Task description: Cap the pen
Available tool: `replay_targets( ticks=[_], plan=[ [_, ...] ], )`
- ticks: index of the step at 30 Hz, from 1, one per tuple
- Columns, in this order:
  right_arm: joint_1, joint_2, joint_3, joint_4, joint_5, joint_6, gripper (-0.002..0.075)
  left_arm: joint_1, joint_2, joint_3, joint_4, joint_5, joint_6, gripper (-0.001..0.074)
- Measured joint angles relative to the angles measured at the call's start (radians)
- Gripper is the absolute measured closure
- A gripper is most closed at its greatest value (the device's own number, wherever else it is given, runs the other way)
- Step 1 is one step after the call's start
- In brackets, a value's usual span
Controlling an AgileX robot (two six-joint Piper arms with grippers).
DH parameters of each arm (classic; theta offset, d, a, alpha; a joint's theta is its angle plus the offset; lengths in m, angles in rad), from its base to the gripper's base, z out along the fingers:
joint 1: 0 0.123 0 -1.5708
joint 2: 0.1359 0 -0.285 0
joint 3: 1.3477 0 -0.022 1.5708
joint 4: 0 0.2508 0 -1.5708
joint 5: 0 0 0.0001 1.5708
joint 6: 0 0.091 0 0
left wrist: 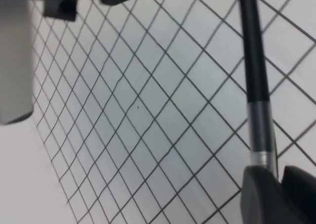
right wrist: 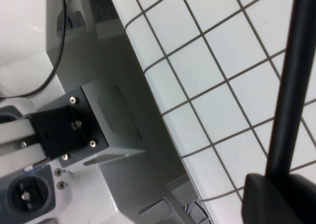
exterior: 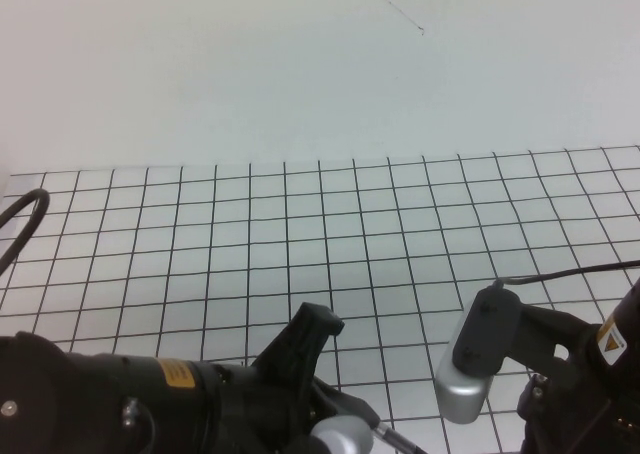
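- The left hand (left wrist: pixel 279 178) is held high over the near edge of the bench (exterior: pixel 300 224), on that edge's left half.
- Its two dark fingers (left wrist: pixel 259 197) are sitting pressed close, with only a thin slit between them.
- They are pinching the pen (left wrist: pixel 254 76) at its silvery end.
- The pen is being held above the bench's grid, its black shaft running away from the fingers.
- In the high view, a thin grey stick (exterior: pixel 398 438) is poking out from under the left arm, right at the near edge of the bench; it is too small to identify.
- The right hand (right wrist: pixel 276 197) is hovering over the right half of the near edge of the bench.
- Its fingers are pressed together.
- A black rod (right wrist: pixel 291 86) is running up from the right hand, above the bench's grid.
- A silver camera housing (exterior: pixel 465 384) is riding on the right arm, above the near edge.
- A black cable (exterior: pixel 22 224) is looping in over the bench's left edge.
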Motion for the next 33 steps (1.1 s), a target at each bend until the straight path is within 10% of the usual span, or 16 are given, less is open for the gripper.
replay_targets(
  ticks=[6, 9, 12, 24, 33],
  plan=[
    [0.000, 0.000, 0.000, -0.011, 0.005, 0.008, 0.0729, 0.000, 0.000, 0.000, -0.016, -0.095, -0.058, 0.0652],
    [0.000, 0.000, 0.000, -0.050, -0.004, 0.034, 0.0729, 0.001, 0.003, 0.000, -0.008, -0.123, -0.056, 0.0456],
    [0.000, 0.000, 0.000, -0.096, -0.035, 0.079, 0.0729, -0.001, 0.005, 0.000, -0.011, -0.185, -0.073, 0.0430],
    [-0.002, 0.023, 0.000, -0.257, -0.358, 0.475, 0.0729, -0.001, -0.012, 0.000, -0.074, -0.266, -0.294, 0.0735],
    [-0.002, 0.151, 0.000, -0.322, -0.403, 0.625, 0.0729, -0.001, -0.085, 0.000, -0.078, -0.390, -0.315, 0.0734]
  ],
)
